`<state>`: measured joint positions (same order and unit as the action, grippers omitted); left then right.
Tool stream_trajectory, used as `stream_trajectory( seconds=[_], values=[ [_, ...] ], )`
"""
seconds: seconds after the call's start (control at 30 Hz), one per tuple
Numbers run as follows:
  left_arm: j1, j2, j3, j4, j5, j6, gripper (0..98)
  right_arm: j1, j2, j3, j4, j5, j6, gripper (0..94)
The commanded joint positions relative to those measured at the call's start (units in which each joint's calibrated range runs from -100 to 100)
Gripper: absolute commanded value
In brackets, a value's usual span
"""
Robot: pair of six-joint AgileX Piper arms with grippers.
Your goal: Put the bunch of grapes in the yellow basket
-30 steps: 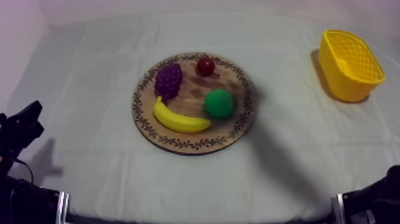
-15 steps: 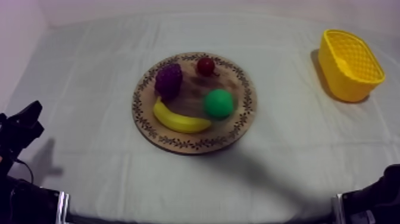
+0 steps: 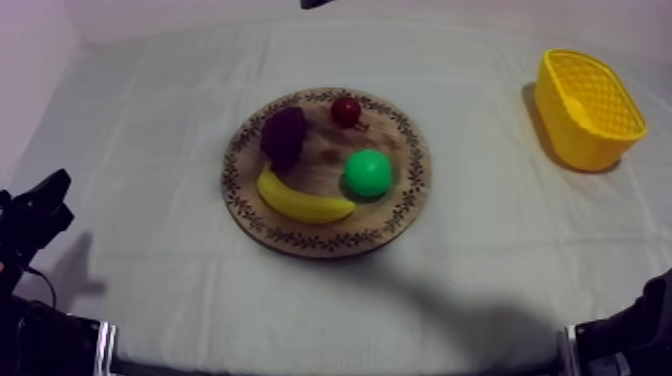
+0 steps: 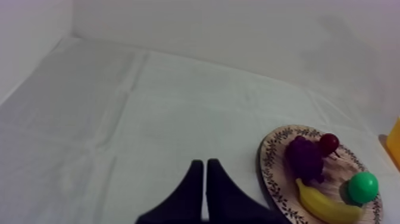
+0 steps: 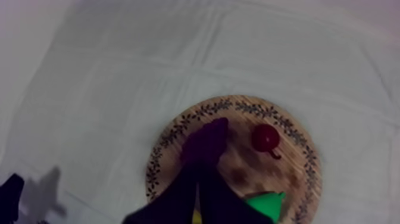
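The purple bunch of grapes lies on the left part of the round wooden board. The yellow basket stands at the far right. My right gripper is shut on nothing, its fingers together as a narrow wedge, well above the board, pointing at the grapes. A black bit of that arm shows at the far edge in the top view. My left gripper is shut and holds nothing. It sits low at the left, far from the board and grapes.
Beside the grapes on the board lie a small red fruit, a green pear and a banana. Grey-white cloth lies bare between the board and the basket. A black part of my right arm sits low at the right.
A black bit of my right arm has come in at the top view's far edge. Its shadow has slid across the board. The left arm and the fruit have not moved.
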<state>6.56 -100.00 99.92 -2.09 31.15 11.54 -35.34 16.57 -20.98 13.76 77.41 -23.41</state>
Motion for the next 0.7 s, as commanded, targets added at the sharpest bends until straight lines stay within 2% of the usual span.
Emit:
stream_trajectory(
  seconds=[0.0,0.33,0.67],
  values=[
    [-0.01,0.00,-0.04,0.01,-0.03,0.01,0.1,-0.14,2.10,-1.25,0.26,1.11,-1.22,0.4],
    [-0.01,0.00,-0.04,0.01,-0.03,0.01,0.1,-1.01,8.28,-1.40,0.16,3.86,-2.48,1.2],
    [-0.01,0.00,-0.04,0.01,-0.03,0.01,0.1,-1.01,11.23,-1.93,-1.08,3.66,-3.03,15.2]
  ],
)
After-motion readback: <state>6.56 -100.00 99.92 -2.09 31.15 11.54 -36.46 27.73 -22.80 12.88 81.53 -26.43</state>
